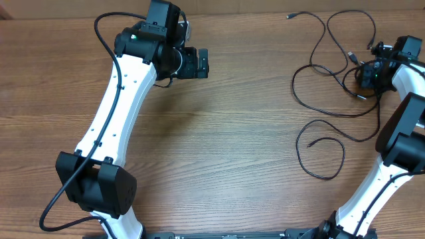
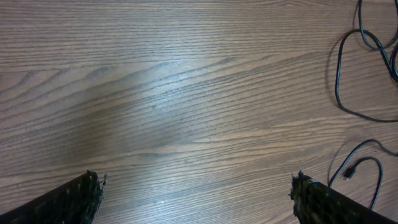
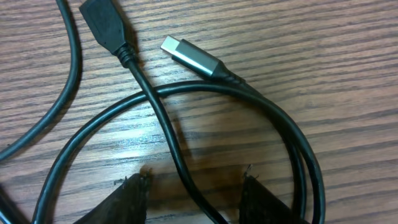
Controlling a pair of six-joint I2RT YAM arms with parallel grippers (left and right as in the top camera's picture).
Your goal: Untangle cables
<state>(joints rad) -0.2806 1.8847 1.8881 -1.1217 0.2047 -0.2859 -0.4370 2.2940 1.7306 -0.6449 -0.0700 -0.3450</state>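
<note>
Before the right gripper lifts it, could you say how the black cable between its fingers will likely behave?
Probably floppy: the cable lies in loose curves, so it should sag from the right gripper. Likely light, being thin. It crosses another loop, which may drag along.

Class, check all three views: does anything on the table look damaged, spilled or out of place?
Nothing damaged or spilled. Only the cables, on the right of the table, are untidy: loose loops crossing, one beneath the open right gripper.

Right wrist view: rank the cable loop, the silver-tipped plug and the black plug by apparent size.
1. cable loop, clearly largest.
2. silver-tipped plug and black plug look about alike; not ranked.
</note>
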